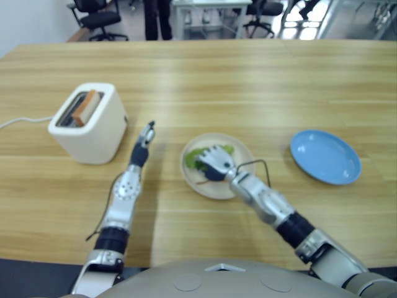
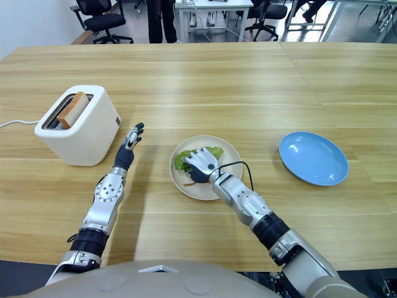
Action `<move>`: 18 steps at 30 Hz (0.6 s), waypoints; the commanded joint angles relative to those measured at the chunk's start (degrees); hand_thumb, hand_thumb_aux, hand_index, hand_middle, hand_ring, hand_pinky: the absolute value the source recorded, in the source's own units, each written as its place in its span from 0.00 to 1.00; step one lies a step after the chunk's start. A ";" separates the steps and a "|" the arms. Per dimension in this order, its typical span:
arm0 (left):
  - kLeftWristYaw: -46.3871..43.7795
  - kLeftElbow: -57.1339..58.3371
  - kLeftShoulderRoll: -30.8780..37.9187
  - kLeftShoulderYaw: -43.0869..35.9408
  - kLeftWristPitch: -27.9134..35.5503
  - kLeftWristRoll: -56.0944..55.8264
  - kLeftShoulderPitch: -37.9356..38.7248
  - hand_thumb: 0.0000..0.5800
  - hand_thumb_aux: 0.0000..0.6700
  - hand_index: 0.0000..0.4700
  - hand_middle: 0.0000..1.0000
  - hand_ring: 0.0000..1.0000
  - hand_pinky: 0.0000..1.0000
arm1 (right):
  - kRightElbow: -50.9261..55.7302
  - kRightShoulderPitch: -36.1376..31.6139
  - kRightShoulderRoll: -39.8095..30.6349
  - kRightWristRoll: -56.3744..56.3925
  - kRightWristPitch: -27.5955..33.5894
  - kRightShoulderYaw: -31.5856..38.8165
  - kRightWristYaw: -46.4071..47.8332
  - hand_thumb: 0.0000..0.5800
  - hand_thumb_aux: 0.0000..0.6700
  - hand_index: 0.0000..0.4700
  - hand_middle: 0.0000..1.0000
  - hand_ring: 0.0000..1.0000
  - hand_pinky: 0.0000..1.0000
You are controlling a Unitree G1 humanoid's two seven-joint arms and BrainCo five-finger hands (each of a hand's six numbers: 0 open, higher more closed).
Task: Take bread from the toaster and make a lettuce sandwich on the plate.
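wooden table (image 2: 248, 81) is set with the toaster (image 2: 80, 133) at the robot's left, the blue plate (image 2: 313, 158) at its right, empty, and a cream plate (image 2: 214, 141) between for the sandwich. the right hand (image 2: 200, 164) is laid on the lettuce (image 2: 182, 159) there, whether clamped cannot be told; the left hand (image 2: 129, 146) is held near the toaster, outstretched with nothing gripped, likely for the bread (image 2: 73, 107) upright in its slot.

Office-type room indicated. A broad wooden tabletop (image 2: 205, 81) of joined panels was recorded. Beyond its far edge, black swivel chairs (image 2: 104, 20) on castors and a white desk (image 2: 213, 5) were noted, set on a pale, glossy floor (image 2: 141, 31).
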 commanded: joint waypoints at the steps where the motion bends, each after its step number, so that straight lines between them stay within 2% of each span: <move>1: -0.03 1.18 0.34 -0.02 0.17 0.36 -0.35 0.00 0.00 0.00 0.00 0.00 0.00 | -1.81 0.82 -1.56 0.19 0.43 -1.30 0.78 0.61 0.37 0.36 0.00 0.00 0.00; 2: 0.00 1.22 0.40 0.01 0.15 0.39 -0.34 0.00 0.00 0.00 0.00 0.00 0.00 | -2.64 0.94 -1.93 0.42 0.44 -1.68 0.96 0.61 0.37 0.36 0.00 0.00 0.00; 3: 0.01 1.28 0.46 0.05 0.12 0.40 -0.33 0.00 0.00 0.00 0.00 0.00 0.00 | -3.51 1.07 -2.28 0.54 0.56 -2.07 1.07 0.00 0.00 0.00 0.00 0.00 0.00; 8: 0.01 1.42 0.87 0.07 -0.08 0.61 -0.42 0.00 0.00 0.00 0.00 0.00 0.00 | -12.45 3.63 -4.51 2.02 1.63 -5.88 3.56 0.00 0.00 0.00 0.00 0.00 0.00; 13: 0.07 1.14 1.49 0.15 -0.30 0.89 -0.35 0.00 0.00 0.00 0.00 0.00 0.00 | -25.62 7.52 -7.12 4.05 3.25 -11.26 9.87 0.00 0.00 0.00 0.00 0.00 0.00; 18: 0.40 -2.45 2.66 0.02 -0.19 2.09 0.51 0.00 0.00 0.00 0.00 0.00 0.00 | -37.01 9.26 -9.49 10.09 5.13 -20.33 16.69 0.00 0.00 0.00 0.00 0.00 0.00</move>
